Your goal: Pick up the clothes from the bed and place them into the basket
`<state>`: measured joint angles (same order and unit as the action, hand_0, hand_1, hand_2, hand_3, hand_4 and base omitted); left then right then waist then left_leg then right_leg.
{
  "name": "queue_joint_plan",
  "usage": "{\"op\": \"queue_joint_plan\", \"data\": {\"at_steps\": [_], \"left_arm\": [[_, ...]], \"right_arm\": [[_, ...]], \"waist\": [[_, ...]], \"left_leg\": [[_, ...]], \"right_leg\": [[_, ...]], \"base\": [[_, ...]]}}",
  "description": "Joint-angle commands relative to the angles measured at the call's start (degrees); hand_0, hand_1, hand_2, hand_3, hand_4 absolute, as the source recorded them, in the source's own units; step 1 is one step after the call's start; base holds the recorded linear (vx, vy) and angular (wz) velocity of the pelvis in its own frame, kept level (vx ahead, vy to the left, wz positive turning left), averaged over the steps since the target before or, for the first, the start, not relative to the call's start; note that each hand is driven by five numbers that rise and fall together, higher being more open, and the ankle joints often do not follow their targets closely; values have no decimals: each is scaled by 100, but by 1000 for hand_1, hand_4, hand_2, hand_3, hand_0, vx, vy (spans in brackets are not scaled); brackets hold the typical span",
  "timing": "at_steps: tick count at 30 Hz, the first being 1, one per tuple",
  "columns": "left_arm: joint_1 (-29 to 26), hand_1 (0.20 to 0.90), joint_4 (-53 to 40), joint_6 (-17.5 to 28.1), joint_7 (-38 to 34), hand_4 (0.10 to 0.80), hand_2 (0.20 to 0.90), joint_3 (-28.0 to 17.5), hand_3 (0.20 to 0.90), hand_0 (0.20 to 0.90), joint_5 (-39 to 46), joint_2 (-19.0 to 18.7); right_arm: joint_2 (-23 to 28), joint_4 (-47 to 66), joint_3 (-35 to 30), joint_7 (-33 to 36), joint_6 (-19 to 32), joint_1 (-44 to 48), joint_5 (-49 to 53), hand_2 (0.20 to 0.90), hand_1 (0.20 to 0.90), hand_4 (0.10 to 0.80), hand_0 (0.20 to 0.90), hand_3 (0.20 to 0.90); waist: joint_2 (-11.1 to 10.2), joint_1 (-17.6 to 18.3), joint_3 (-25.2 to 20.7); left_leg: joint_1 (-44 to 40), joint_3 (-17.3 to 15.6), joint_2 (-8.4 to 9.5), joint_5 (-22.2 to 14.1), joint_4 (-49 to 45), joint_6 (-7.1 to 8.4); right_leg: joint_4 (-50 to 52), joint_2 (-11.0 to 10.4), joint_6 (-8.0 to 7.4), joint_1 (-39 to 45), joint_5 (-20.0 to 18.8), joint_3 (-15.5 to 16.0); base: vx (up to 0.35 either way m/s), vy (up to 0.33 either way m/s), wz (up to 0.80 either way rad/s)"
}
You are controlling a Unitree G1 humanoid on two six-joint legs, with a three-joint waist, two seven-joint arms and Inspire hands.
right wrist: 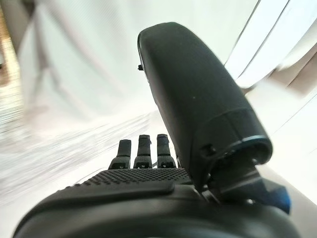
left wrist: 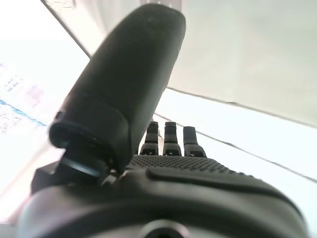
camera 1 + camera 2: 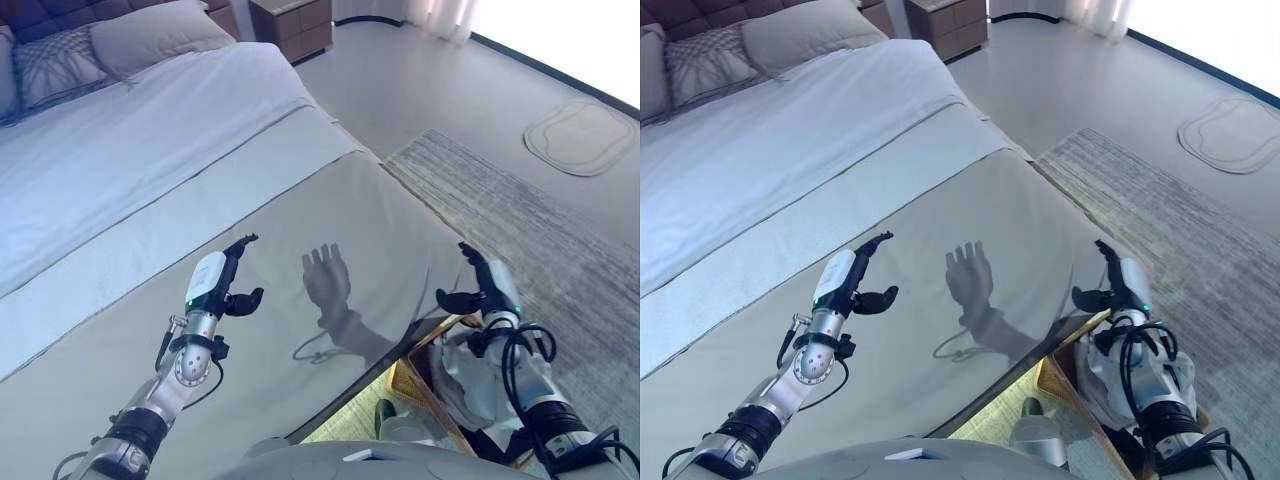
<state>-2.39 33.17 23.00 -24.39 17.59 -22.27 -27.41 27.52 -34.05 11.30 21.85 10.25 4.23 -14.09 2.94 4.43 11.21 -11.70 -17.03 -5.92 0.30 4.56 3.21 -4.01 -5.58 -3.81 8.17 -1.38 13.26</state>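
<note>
White clothes (image 3: 470,375) already sit in the basket (image 3: 412,385) off the bed's (image 3: 150,170) foot corner — no garment remains visible on it. Left hand (image 3: 222,283) and right hand (image 3: 480,285) hover empty, fingers straight — apparently finished releasing.

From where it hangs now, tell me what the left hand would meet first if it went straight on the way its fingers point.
The left hand points up the bed, over the grey-green cover. The way looks free at first; further on it would probably meet the white bedding, though depth is hard to judge.
</note>
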Motion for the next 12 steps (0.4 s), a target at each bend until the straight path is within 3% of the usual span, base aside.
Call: {"op": "queue_joint_plan", "data": {"at_steps": [1, 7, 12], "left_arm": [[-134, 900, 65, 547, -74, 800, 900, -584, 900, 900, 61, -89], [103, 900, 466, 455, 411, 800, 900, -733, 900, 900, 289, 95], [326, 900, 841, 346, 637, 800, 900, -873, 900, 900, 393, 250]], "right_arm": [[75, 235, 33, 304, 530, 199, -420, 900, 900, 800, 900, 900], [-1, 342, 305, 62, 563, 64, -919, 900, 900, 800, 900, 900], [-197, 428, 381, -263, 368, -152, -644, 900, 900, 800, 900, 900]], "waist": [[-156, -141, -479], [-157, -322, -514], [-199, -466, -542]], "left_leg": [[208, 102, -217, -268, -404, 138], [212, 264, -176, -218, -326, 148], [229, 383, -148, -170, -262, 156]], "right_leg": [[428, -379, -335, -426, 4, -63], [378, -453, -362, -248, 24, 161], [323, -489, -392, -134, 14, 341]], "base": [[22, 11, 14], [31, -2, 16], [29, -13, 11]]}}
